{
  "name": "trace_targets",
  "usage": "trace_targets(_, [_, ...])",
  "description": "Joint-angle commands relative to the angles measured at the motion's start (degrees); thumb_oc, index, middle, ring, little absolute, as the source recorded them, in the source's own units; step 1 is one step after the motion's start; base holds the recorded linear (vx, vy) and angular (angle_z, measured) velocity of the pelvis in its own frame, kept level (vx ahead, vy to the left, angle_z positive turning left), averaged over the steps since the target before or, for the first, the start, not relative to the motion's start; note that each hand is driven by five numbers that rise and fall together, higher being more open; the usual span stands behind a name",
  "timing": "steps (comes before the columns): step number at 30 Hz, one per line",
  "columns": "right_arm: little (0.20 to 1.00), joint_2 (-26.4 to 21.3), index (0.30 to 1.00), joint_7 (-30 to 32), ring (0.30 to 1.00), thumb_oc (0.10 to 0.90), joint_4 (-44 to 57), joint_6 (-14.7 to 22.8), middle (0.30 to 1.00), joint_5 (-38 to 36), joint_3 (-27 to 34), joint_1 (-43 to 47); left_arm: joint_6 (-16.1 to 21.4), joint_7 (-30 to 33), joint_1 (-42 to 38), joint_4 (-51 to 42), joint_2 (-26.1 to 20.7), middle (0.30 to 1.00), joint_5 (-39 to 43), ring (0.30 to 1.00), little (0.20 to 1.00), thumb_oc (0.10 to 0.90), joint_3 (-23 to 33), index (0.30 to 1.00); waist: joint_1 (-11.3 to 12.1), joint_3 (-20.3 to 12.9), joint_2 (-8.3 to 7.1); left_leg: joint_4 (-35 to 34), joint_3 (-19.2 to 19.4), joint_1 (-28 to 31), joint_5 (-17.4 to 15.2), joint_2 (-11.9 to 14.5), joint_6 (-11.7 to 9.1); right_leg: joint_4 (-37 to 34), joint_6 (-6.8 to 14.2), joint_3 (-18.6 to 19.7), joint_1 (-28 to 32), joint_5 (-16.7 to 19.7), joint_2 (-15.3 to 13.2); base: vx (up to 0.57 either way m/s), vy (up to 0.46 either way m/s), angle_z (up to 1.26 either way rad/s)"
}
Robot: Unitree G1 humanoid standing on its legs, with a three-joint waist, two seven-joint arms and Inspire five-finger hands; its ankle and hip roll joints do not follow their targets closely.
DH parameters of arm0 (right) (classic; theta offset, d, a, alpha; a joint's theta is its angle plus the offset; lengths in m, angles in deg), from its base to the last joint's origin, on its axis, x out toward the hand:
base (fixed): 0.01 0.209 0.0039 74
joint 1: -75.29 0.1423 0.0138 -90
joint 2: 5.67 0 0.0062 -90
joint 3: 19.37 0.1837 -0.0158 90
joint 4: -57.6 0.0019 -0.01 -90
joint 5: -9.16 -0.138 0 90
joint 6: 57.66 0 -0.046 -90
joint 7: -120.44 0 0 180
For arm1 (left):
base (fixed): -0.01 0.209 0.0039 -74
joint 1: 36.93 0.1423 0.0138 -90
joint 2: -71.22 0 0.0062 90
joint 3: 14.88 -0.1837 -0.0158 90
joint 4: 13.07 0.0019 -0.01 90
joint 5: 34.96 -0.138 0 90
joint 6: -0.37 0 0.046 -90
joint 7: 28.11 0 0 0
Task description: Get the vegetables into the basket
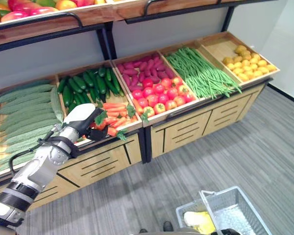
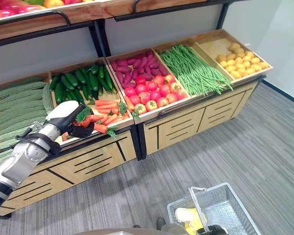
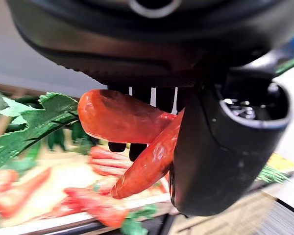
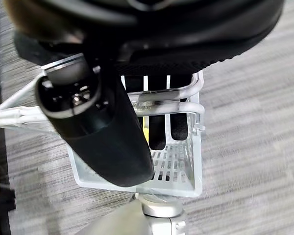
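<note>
Left hand [image 1: 81, 122] clamped on two carrots [image 3: 132, 134] over the carrot bin [image 1: 130, 126]. Right hand [image 4: 103, 122] curled round the basket [image 2: 220, 208] handle. Lift clear before swinging right; keep the pinch firm.

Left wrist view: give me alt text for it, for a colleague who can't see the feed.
The dark left robot hand is curled round two glossy orange-red carrots, one lying crosswise and one slanting down past the thumb. Jagged green carrot leaves stick out to one side, and beyond the hand more orange carrots lie blurred in a pale wooden crate.
</note>
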Motion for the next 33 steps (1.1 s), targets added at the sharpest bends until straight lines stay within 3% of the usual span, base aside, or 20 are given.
trace_targets(1, [0.3, -1.4, 0.3, 0.5, 0.3, 0.4, -1.9, 0.7, 0.3, -1.3, 0.4, 0.3, 1.6, 3.8, -11.8, 0.2, -1.0, 0.3, 1.1, 0.3, 0.3, 0.4, 3.7, 0.3, -1.1, -0.6, -1.03, 0.4, 0.8, 3.4, -8.5, -0.6, -1.8, 1.9, 8.1, 1.7, -4.9, 2.4, -6.0, 0.0, 0.132, -0.54])
trace_targets(2, [0.3, -1.3, 0.3, 0.6, 0.3, 0.4, -1.8, 0.7, 0.3, -1.4, 0.5, 0.3, 1.7, 3.8, -12.0, 0.4, -0.6, 0.3, 1.2, 0.3, 0.3, 0.4, 3.3, 0.3, -1.1, -0.4, -0.88, 0.4, 0.7, 3.7, -9.0, -0.8, -1.8, 2.1, 8.5, 1.5, -5.1, 2.4, -6.3, -0.01, 0.14, -0.66])
trace_targets(4, [0.3, -1.2, 0.3, 1.1, 0.3, 0.4, -1.4, 0.8, 0.3, -1.0, 0.0, 0.9, 1.2, 4.3, -11.7, 0.7, -0.3, 0.3, 1.4, 0.3, 0.3, 0.4, 3.9, 0.3, -0.1, 0.5, -0.25, 0.4, 3.4, 3.8, -9.2, -0.3, -1.9, 3.7, 8.6, -7.0, -6.5, 1.6, -8.7, -0.02, 0.081, -0.55])
trace_targets(5, [0.3, -1.3, 0.3, 1.1, 0.3, 0.4, -1.4, 0.8, 0.3, -1.0, -0.1, 0.9, 1.2, 4.3, -11.6, 0.7, -0.3, 0.3, 1.4, 0.3, 0.3, 0.4, 3.9, 0.3, -0.2, 0.5, -0.23, 0.4, 3.4, 3.8, -9.2, -0.2, -2.0, 3.8, 8.6, -7.1, -6.5, 1.5, -8.7, -0.02, 0.013, -0.59])
trace_targets(6, [0.3, -1.1, 0.3, 1.2, 0.3, 0.4, -1.4, 0.9, 0.3, -0.8, 0.0, 1.1, 1.0, 4.6, -10.7, 0.5, -0.4, 0.3, 1.6, 0.3, 0.3, 0.4, 4.9, 0.3, 1.0, 0.8, -0.02, 0.4, 5.5, 3.9, -9.1, 0.2, -2.2, 4.1, 8.3, -13.7, -6.6, 0.5, -10.8, -0.02, -0.005, -1.03])
trace_targets(8, [0.3, -1.0, 0.3, 1.0, 0.3, 0.4, -1.1, 0.8, 0.3, -0.1, -0.4, 1.4, 0.6, 4.5, -8.7, 0.2, -0.3, 0.3, 1.2, 0.3, 0.3, 0.4, 6.5, 0.3, 0.7, 0.8, 0.01, 0.4, 7.2, 4.0, -9.0, 0.6, -2.5, 5.1, 8.2, -17.4, -6.6, 0.4, -12.2, -0.01, -0.005, -1.1])
trace_targets(12, [0.3, -0.5, 0.3, 0.7, 0.3, 0.4, -0.9, 0.6, 0.3, 1.6, -1.5, 1.8, 0.1, 4.9, -3.3, -1.1, -0.1, 0.3, 1.2, 0.3, 0.3, 0.4, 10.8, 0.3, 2.2, 0.7, -0.56, 0.4, 10.2, 3.8, -8.9, 1.3, -2.9, 8.0, 7.7, -24.0, -5.3, -2.1, -13.7, 0.03, -0.07, -0.55])
trace_targets(16, [0.3, -0.3, 0.3, 0.7, 0.3, 0.4, -0.6, 0.4, 0.3, 2.2, -2.3, 1.8, 0.3, 4.8, 0.5, -1.6, 2.3, 0.3, 1.1, 0.3, 0.3, 0.4, 13.2, 0.3, 2.3, -0.1, -1.3, 0.4, 11.3, 4.1, -8.9, 1.9, -3.7, 4.0, 7.7, -22.3, -3.3, -1.4, -11.8, 0.09, -0.156, -0.56])
trace_targets(23, [0.3, -1.3, 0.3, 0.7, 0.3, 0.4, 0.2, 0.4, 0.3, 1.9, -2.0, 2.6, 0.0, 5.0, 2.1, 0.1, 7.4, 0.3, 4.5, 0.3, 0.3, 0.4, 13.7, 0.3, 1.5, -0.2, -1.72, 1.0, 11.0, 6.4, -8.7, 4.8, -6.0, 6.2, 5.2, -21.2, -2.5, -6.4, -9.1, 0.17, -0.235, -0.13])
trace_targets(26, [0.3, -2.2, 0.3, 0.6, 0.3, 0.4, 0.8, 0.6, 0.3, 1.3, -2.5, 3.5, -0.1, 4.7, 2.9, 0.5, 8.5, 0.3, 5.9, 0.3, 0.3, 0.4, 14.6, 0.3, 1.9, 0.8, -3.15, 12.8, 10.6, 2.9, -9.7, 8.6, -8.0, 5.4, 3.1, -20.3, -0.6, -8.5, -7.5, 0.18, -0.299, 0.03])
trace_targets(28, [0.3, -3.0, 0.3, 0.6, 0.3, 0.4, 0.9, 0.7, 0.3, 1.4, -3.5, 4.0, 0.0, 4.8, 3.6, 0.4, 9.1, 0.3, 6.9, 0.3, 0.3, 0.4, 15.1, 0.3, 3.9, 2.4, -3.74, 24.5, 3.8, -2.3, -6.6, 10.3, -10.2, 4.4, 1.1, -19.0, 0.7, -9.3, -5.8, 0.15, -0.221, -0.16])
trace_targets(29, [0.3, -3.4, 0.3, 0.5, 0.3, 0.4, 0.8, 0.5, 0.3, 1.3, -3.4, 4.0, 0.0, 5.1, 3.9, 0.3, 9.3, 0.3, 7.1, 0.3, 0.3, 0.4, 15.2, 0.3, 4.1, 2.8, -4.01, 24.9, 0.2, -3.6, -6.2, 9.3, -10.1, 3.6, 1.0, -18.4, 1.2, -9.4, -5.6, 0.08, -0.014, -0.44])
trace_targets(33, [0.3, -4.0, 0.3, 0.3, 0.3, 0.4, 0.8, 0.1, 0.3, 2.0, -3.2, 4.2, -0.1, 6.2, 6.3, -0.2, 9.6, 0.3, 6.6, 0.3, 0.3, 0.4, 17.1, 0.3, 4.9, 3.1, -4.81, 15.6, -8.3, -6.4, -8.8, 5.5, -7.4, 2.1, 2.3, -14.6, -0.1, -7.5, -6.9, 0.03, 0.154, -0.51])
